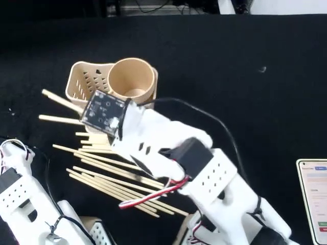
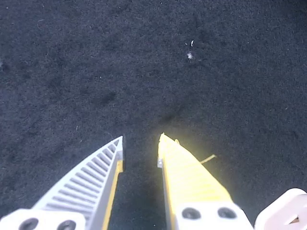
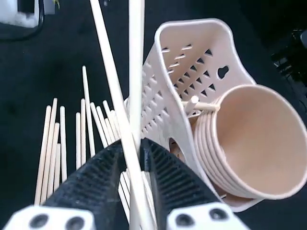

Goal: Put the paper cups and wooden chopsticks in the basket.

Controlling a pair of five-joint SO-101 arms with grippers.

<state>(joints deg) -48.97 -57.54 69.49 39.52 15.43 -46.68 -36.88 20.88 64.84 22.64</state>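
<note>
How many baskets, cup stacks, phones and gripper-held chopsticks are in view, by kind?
Beige perforated plastic basket: 1
Stack of tan paper cups: 1
Pale wooden chopsticks clamped in the right gripper: 2
Lit-screen phone: 1
Total: 5. Loose chopsticks on the black cloth overlap too much to count.

One basket [image 1: 82, 81], one stack of paper cups [image 1: 131, 77], many chopsticks [image 1: 115, 178].
The stack counts about six nested rims (best told apart in the right wrist view). Roughly a dozen chopsticks lie loose, too overlapped for an exact tally. A raised pair [image 3: 132, 72] adds two more, and one stick end [image 3: 204, 104] shows inside the basket. One phone [image 1: 312, 194].
</note>
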